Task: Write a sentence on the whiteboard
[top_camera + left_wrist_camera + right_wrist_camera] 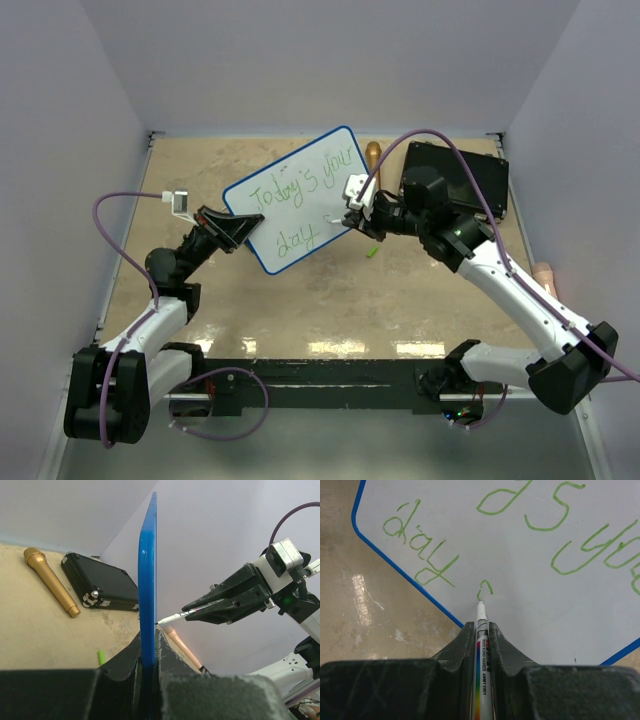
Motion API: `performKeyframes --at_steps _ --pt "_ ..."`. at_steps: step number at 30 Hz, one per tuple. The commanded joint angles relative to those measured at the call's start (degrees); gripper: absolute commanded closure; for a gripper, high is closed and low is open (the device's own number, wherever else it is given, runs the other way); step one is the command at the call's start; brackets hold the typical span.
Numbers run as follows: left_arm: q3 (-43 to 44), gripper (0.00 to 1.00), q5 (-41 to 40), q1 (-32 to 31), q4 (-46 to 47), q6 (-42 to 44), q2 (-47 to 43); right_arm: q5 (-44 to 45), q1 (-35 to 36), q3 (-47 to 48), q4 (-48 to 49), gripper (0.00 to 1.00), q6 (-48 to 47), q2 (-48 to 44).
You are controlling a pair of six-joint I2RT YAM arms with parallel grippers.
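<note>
While left jaws clamp the whiteboard and right jaws grip the marker, hard tip pressure may twist the board loose.

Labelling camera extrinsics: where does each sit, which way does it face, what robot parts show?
Top external: above, behind the bases, looking down; both arms, left gripper clamping the whiteboard, right gripper at its face.
Left wrist: looks along its own fingers at the board's blue edge, right gripper with marker beyond.
Right wrist: looks along its fingers and marker at the green writing.
Shared: both wrist views show the marker tip at the board.
</note>
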Motion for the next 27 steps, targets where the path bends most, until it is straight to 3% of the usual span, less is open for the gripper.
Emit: performKeyframes --at_steps 1,27 --pt "0.9 1.00 -2.6 -0.3 7.6 -1.5 -1.6 1.9 -0.7 -0.4 0.4 1.00 -0.4 -1.7" --pt "0.2 1.00 -3.3 -0.3 8.5 -2.2 -0.7 -4.8 -0.4 3.3 -1.0 1.00 -0.7 2.9"
